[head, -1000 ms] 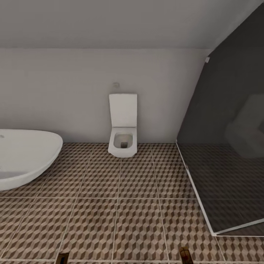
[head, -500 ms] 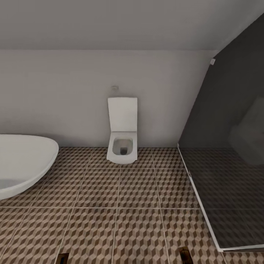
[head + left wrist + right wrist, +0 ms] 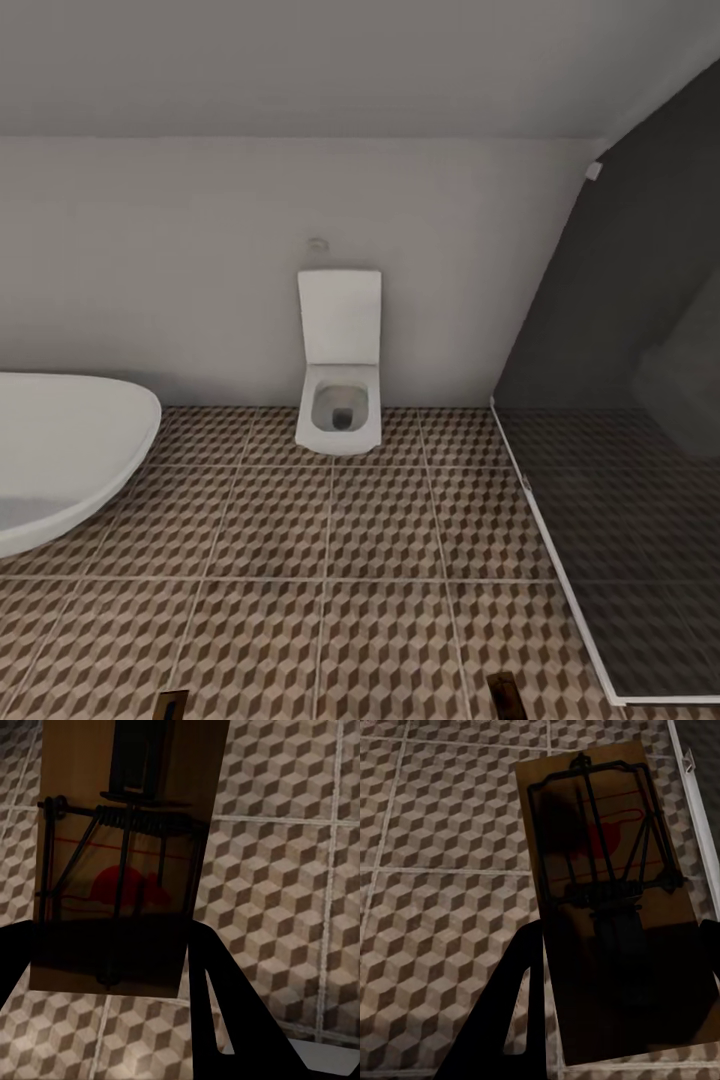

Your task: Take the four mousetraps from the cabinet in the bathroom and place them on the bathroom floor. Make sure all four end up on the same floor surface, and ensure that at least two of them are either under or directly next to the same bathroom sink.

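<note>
Bathtub [image 3: 60, 455] cut off at left edge; mousetrap [image 3: 120, 862] top cropped

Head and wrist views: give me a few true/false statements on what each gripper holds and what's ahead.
1. The left gripper holds a mousetrap. True.
2. The right gripper is empty. False: it holds a second mousetrap.
3. The toilet lid is closed. False: it stands open against the wall.
4. The bathtub sits left of the toilet in the head view. True.
5. The bathroom floor is plain white. False: it has brown and beige cube-pattern tiles.
</note>
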Controlling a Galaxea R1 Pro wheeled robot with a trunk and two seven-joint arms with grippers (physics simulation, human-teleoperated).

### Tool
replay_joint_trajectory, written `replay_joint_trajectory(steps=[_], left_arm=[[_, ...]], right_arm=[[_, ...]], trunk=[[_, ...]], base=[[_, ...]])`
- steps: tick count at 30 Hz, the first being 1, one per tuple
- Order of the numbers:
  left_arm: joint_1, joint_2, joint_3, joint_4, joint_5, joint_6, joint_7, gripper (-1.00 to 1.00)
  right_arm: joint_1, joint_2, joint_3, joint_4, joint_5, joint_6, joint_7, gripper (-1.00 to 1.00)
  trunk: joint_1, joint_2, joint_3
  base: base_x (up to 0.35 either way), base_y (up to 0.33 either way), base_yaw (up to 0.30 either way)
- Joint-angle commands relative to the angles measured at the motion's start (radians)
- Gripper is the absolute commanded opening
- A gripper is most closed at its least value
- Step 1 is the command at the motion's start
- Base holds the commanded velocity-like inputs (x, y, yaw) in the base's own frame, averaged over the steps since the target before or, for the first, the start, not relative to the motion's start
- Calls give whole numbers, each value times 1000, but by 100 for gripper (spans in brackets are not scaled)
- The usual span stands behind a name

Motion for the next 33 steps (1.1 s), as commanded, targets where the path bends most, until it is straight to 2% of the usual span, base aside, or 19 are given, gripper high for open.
replay_joint_trajectory(steps=[1,22,24,27,28,29,31,33], left_arm=[[-1,-1,-7,2,-5,-2,12,-100],[-1,-1,-7,2,-5,-1,12,-100],[-1,-3,-8,0,-5,17,15,-100],[-1,0,-6,-15,-7,170,15,-100],[-2,3,-5,-43,-8,279,15,-100],[-2,5,-5,-67,-8,341,14,-100],[-5,26,-4,-219,-9,614,14,-100],[-7,55,-2,-441,-10,895,18,-100]], right_arm=[[-1,-1,8,0,-12,-4,0,-100],[-1,-1,8,0,-12,-5,0,-100],[-1,-1,8,-1,-11,-3,0,-100],[-1,1,7,-15,-7,14,-4,-100],[-2,2,7,-24,-1,39,-6,-100],[-4,2,7,-30,2,59,-7,-100],[-19,3,6,-89,22,194,-9,-100],[-33,3,6,-222,39,382,-9,-100]], trunk=[[1,-2,-2],[1,-2,-2],[1,-2,-2],[1,-2,-2],[1,-2,-2],[1,-2,-2],[1,-2,-2],[1,-2,-2]], base=[[40,31,0],[3,2,0],[0,0,0],[0,0,0],[0,0,0],[0,0,0],[0,0,0],[0,0,0]])
